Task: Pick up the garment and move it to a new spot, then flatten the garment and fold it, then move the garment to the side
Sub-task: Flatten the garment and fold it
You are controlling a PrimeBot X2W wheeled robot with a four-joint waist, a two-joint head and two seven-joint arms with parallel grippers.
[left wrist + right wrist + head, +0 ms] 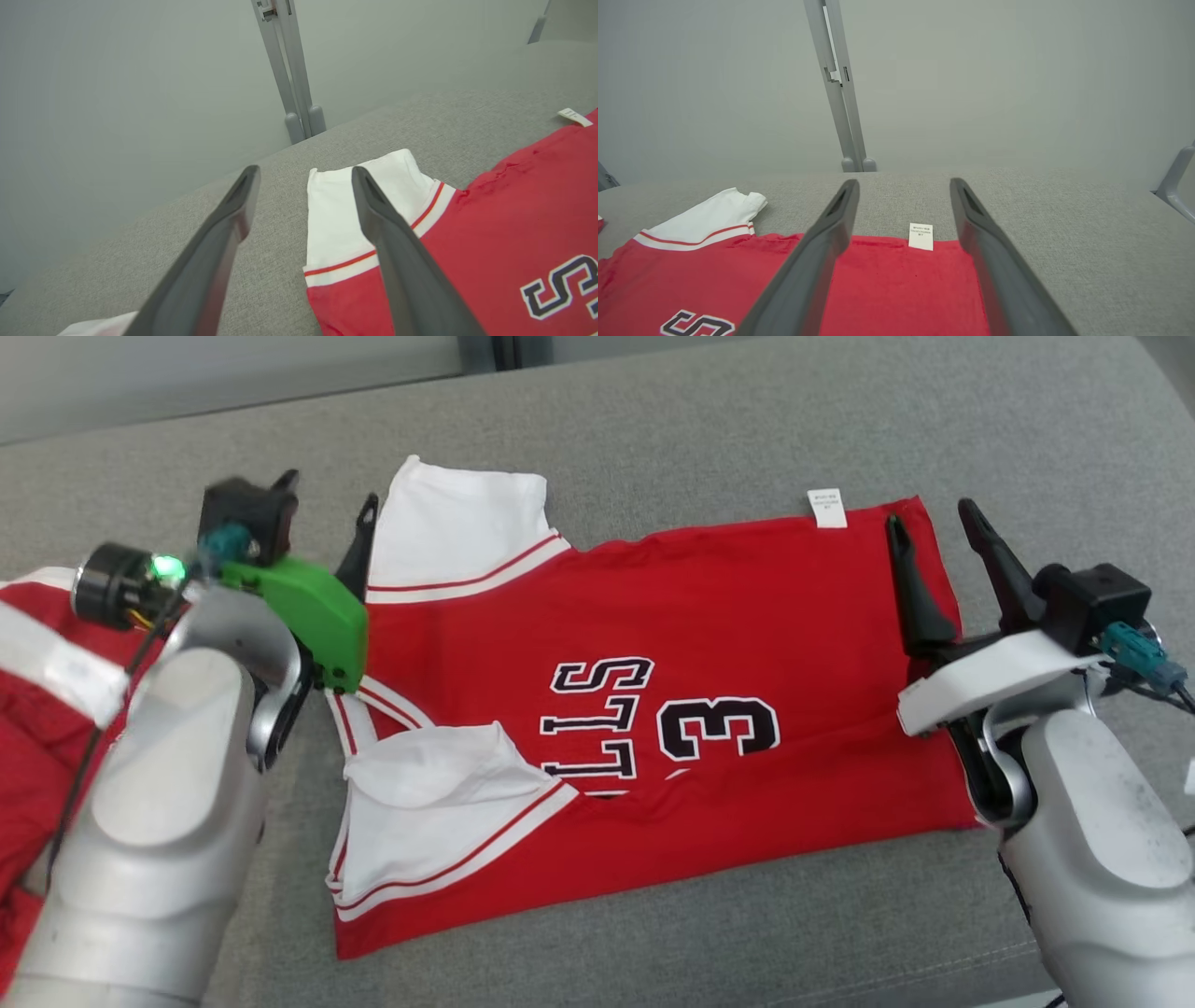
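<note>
Both pairs of jaws stand wide apart and empty. Nearest, a second red garment (28,747) lies bunched behind the left jaws, beside that forearm. The jersey (728,616) lies spread on the grey cushion (653,420) between the left jaws and the right jaws, with its sleeves toward the left pair and its hem edge straddled by the right pair. The near sleeve (439,803) is rumpled over the red body. Farther on, the far sleeve (457,532) lies just inside the left jaws' tips, and a white label (827,509) pokes past the far edge near the right jaws. The cloth looks light, limp and rather slick, so it will probably sag and slide. The far sleeve seam and the hem corner by the label look like the best places to pinch it.
</note>
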